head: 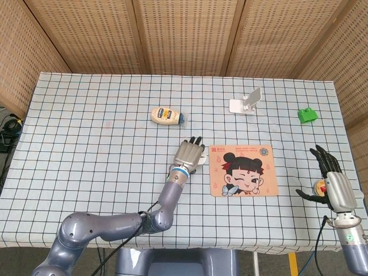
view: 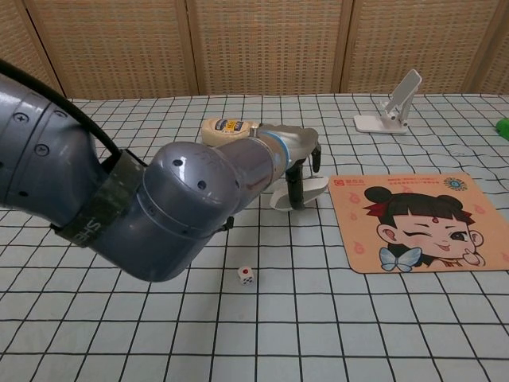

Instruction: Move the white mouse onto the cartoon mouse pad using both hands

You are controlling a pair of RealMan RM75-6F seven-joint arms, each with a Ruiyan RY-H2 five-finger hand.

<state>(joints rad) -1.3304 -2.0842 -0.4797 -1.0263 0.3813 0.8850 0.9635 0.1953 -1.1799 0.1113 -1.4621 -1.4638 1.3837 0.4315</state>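
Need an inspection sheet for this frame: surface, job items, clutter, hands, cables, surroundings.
Surface: table under a blue-and-white checked cloth.
Job's things: white mouse held by the left hand, just left of the cartoon mouse pad, not yet on it.
Clutter: sauce bottle lying on its side; white phone stand; green block; die.
Hands: left hand grips the mouse from above; right hand at the table's right edge, fingers spread, holding nothing.
Cables: black cables on the floor at far left.
Surroundings: woven wood-framed panels behind the table.
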